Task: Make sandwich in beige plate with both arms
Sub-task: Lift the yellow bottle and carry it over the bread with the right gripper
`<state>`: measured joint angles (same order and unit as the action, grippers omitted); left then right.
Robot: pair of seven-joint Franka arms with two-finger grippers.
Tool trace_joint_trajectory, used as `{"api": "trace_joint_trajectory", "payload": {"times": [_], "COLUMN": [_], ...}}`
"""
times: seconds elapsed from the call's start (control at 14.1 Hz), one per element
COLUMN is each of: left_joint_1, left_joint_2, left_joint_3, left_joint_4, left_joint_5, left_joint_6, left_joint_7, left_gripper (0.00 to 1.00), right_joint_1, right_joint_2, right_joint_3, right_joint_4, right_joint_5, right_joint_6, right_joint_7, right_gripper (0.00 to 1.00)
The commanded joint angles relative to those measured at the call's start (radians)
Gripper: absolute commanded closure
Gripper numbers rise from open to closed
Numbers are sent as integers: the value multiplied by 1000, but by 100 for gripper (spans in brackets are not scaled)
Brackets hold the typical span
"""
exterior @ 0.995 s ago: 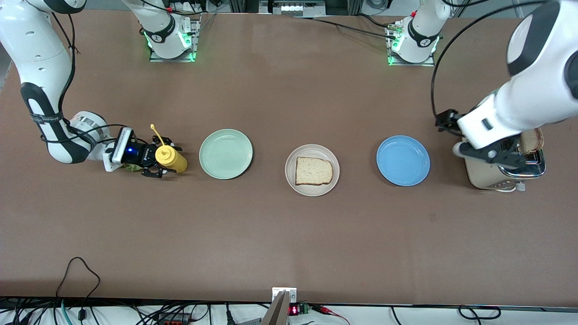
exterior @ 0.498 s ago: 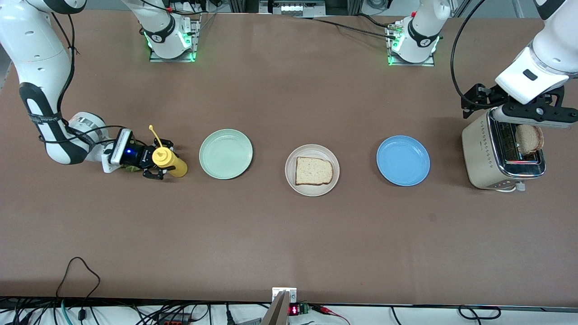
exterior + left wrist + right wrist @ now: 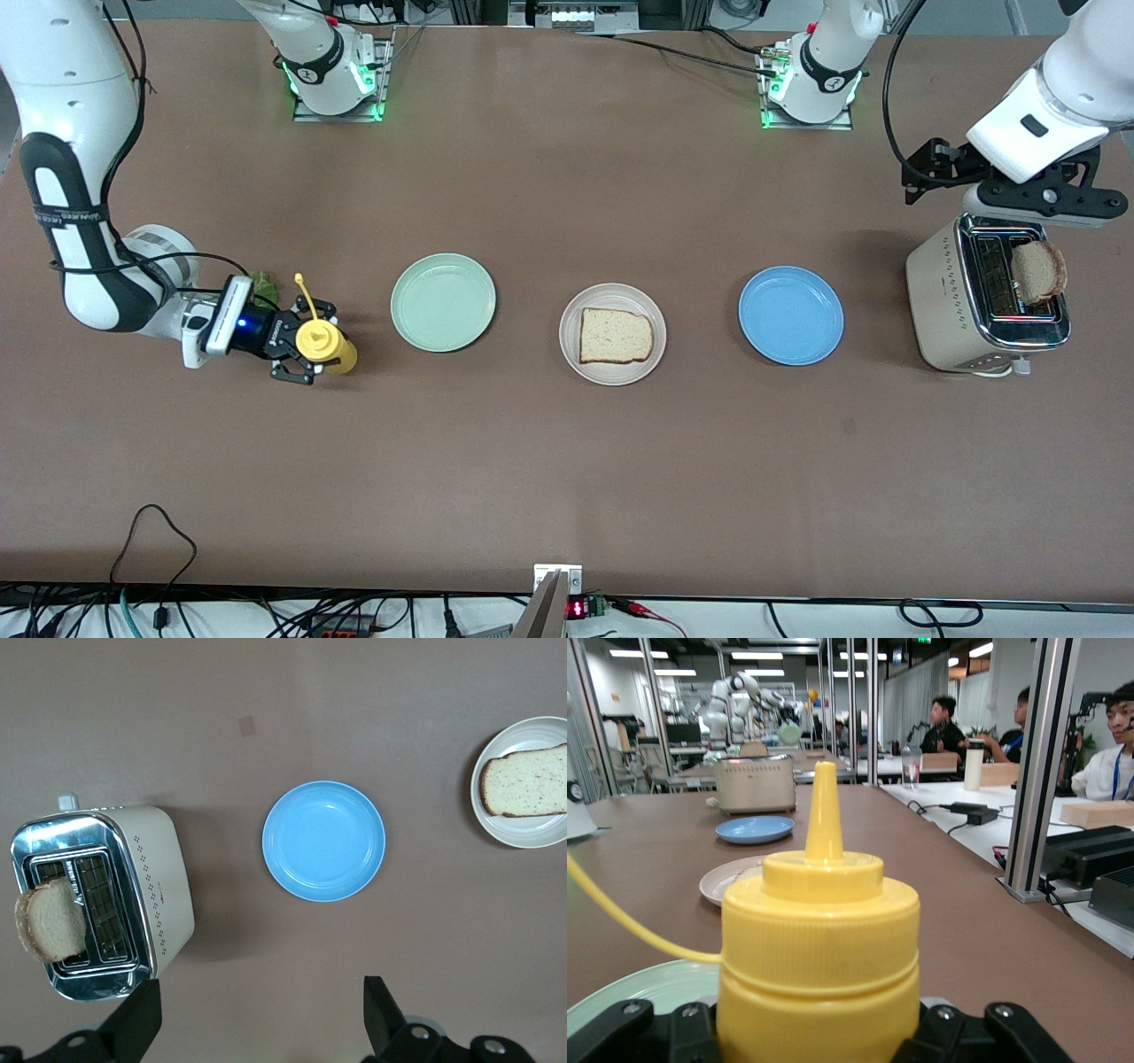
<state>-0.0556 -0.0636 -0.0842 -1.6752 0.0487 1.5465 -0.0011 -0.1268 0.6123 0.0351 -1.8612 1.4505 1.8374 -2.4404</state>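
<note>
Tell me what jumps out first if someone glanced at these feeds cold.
Probably the yellow squeeze bottle, clamped in the right gripper at the right arm's end of the table, beside the mint-green plate. Next, the bread slice on the beige plate mid-table, and another slice poking from the toaster, with the open left gripper above it.

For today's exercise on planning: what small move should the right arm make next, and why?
Probably lift the yellow squeeze bottle and carry it toward the beige plate. The right tool is closed on the bottle, and the bread slice on that plate is bare. The left tool waits open above the toaster.
</note>
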Motion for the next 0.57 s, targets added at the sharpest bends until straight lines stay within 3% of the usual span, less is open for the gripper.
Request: {"api": "trace_joint_trajectory", "payload": {"times": [0.0,0.28,0.5], "left_joint_1": [-6,-6,-6], "left_joint_2": [-5,-7,-7], "left_joint_3": [9,9,9], "left_joint_4": [15,15,15], "left_joint_5": [-16,-16,-16], "left_joint_6": [-23,-29,-29], "left_joint_7": [-13,-11,-8], "left_gripper": [0,0,0], "right_joint_1": [94,238,361], "right_joint_2": [-22,-20,-22], "right_joint_3": [-8,-8,-8], "right_joint_4": [75,164,171], "right_joint_5": [8,8,10], "right_joint_6": [127,342,533], "right_joint_7": [115,188,189], "right_gripper": [67,67,67]}}
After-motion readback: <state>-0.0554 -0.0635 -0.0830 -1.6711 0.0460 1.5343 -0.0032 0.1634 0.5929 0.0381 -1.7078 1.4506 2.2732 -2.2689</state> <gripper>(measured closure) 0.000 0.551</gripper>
